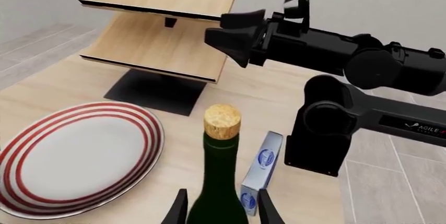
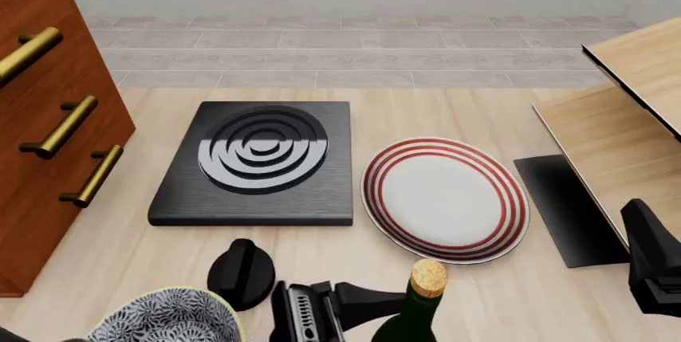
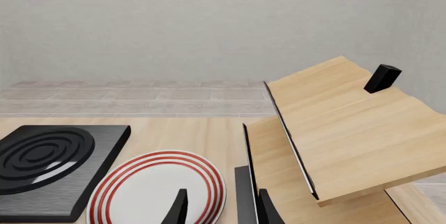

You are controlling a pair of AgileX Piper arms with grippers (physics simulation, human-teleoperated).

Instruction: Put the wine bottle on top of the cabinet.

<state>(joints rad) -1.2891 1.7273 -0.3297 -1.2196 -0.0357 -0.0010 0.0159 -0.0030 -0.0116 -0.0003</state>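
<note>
The wine bottle (image 1: 220,182), dark green with a tan cork, stands upright near the table's front edge (image 2: 426,306). My left gripper (image 1: 223,212) has one finger on each side of the bottle's body, and a small gap shows on one side; it reads as open. In the front view the left gripper (image 2: 381,308) reaches toward the bottle from the left. The reddish-brown cabinet (image 2: 43,127) with brass handles stands at the far left. My right gripper (image 3: 221,209) is open and empty, hovering at the right (image 2: 647,250), near the shelf.
A red-striped white plate (image 2: 445,198) lies just beyond the bottle, a black hotplate (image 2: 255,163) to its left. A black knob-shaped object (image 2: 242,274) and a patterned bowl (image 2: 165,322) sit front left. A pale wood shelf unit (image 2: 627,119) fills the right. A small blue box (image 1: 263,169) stands beside the bottle.
</note>
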